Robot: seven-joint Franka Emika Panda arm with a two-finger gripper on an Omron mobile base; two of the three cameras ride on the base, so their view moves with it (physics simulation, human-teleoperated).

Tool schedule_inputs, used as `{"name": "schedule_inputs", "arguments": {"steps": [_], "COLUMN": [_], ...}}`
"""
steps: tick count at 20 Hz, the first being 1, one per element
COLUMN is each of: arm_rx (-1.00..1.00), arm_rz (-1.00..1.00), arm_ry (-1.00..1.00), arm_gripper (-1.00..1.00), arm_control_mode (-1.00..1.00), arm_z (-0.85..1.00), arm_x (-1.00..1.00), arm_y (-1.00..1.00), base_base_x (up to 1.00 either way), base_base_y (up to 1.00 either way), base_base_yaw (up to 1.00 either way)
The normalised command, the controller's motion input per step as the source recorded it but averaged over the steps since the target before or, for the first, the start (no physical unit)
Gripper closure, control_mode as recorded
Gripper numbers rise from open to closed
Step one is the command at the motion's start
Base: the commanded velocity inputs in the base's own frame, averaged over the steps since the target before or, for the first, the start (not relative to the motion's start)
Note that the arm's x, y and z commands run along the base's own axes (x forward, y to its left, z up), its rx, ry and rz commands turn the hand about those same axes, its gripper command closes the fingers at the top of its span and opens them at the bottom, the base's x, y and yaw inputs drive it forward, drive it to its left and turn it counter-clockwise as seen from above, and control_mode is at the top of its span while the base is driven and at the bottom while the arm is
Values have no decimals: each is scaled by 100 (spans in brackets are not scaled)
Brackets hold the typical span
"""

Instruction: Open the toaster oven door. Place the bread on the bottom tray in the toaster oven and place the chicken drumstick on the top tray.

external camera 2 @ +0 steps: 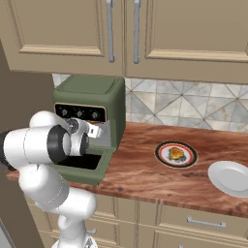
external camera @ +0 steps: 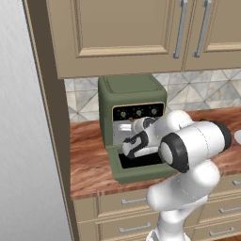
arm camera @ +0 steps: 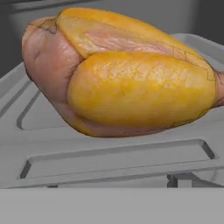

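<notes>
The olive-green toaster oven (external camera: pixel 132 92) (external camera 2: pixel 92 92) stands on the counter with its door (external camera: pixel 141 175) (external camera 2: pixel 80 173) folded down flat. My arm reaches into the oven's opening, where the gripper (external camera: pixel 127 128) (external camera 2: pixel 97 131) is at the upper level. In the hand view the chicken drumstick (arm camera: pixel 127 83), golden and plump, lies very close on a grey tray (arm camera: pixel 109 157). The gripper (arm camera: pixel 118 183) looks open, its tips barely showing far apart below the drumstick. A yellow-brown food piece (external camera 2: pixel 176 153), seemingly the bread, rests on a red-rimmed plate (external camera 2: pixel 162 149).
An empty white plate (external camera 2: pixel 227 177) (external camera: pixel 238 136) sits further right on the wooden counter (external camera 2: pixel 145 174). Cabinets (external camera 2: pixel 145 34) hang above and drawers (external camera: pixel 122 202) run below. A tall grey panel (external camera: pixel 23 141) walls off the left side.
</notes>
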Motion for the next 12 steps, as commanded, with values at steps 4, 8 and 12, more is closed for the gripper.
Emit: {"name": "schedule_inputs", "arguments": {"steps": [4,8,12], "arm_rx": [-2,-7,-8], "arm_rz": [0,0,0], "arm_ry": [3,7,13], "arm_gripper": [-100,-100,-100], "arm_control_mode": [-100,-100,-100], "arm_z": [-25,-57,-30], "arm_x": [33,29,15], "arm_y": [0,0,0], "base_base_x": [0,0,0], "base_base_y": [0,0,0], "base_base_yaw": [0,0,0]}}
